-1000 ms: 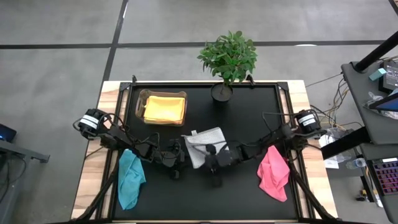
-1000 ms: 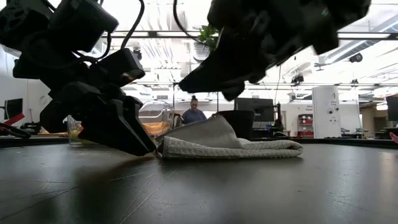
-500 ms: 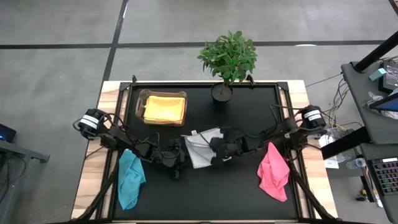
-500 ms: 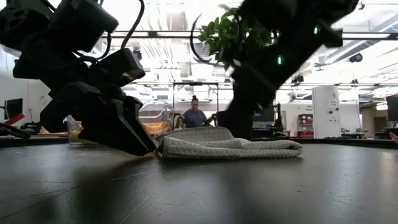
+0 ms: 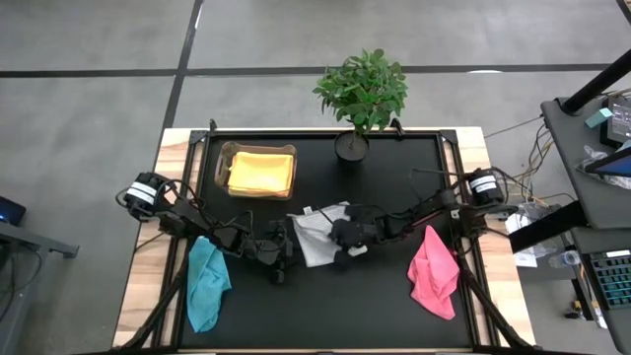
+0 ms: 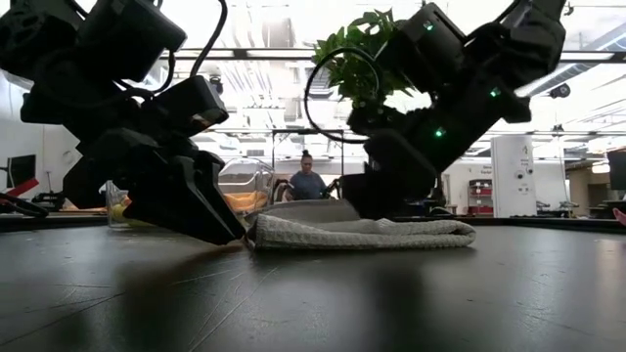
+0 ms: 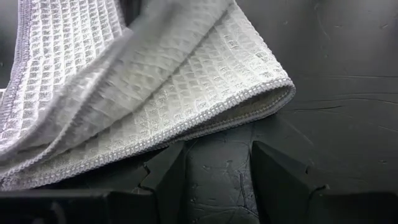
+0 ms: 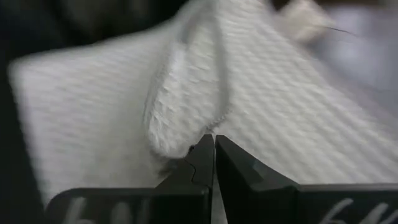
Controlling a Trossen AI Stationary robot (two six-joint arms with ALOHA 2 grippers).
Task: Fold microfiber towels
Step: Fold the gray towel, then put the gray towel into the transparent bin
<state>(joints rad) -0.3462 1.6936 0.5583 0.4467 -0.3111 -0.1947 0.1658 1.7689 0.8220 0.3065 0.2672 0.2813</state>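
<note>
Midway: one towel boxed, one being folded.
Yellow towel (image 5: 260,173) lies in the clear box (image 5: 223,150), upper left; white-grey towel (image 5: 314,237) sits center, half-folded, right gripper (image 5: 347,235) clenched on its edge, left gripper (image 5: 283,247) released beside it; teal towel (image 5: 206,283) and pink towel (image 5: 433,273) remain unfolded.

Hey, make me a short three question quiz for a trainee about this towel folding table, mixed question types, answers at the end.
1. True or false: the yellow towel lies inside the clear box.
2. Which towel lies between the two pincers? A) the teal towel B) the white-grey towel C) the pink towel
3. Fill in: the left pincer is ____, with the towel's folded edge just ahead of its fingers.

Key:
1. True.
2. B. The right pincer, shut, is down on the white-grey towel; teal and pink lie off to the table's sides.
3. Open.
</note>
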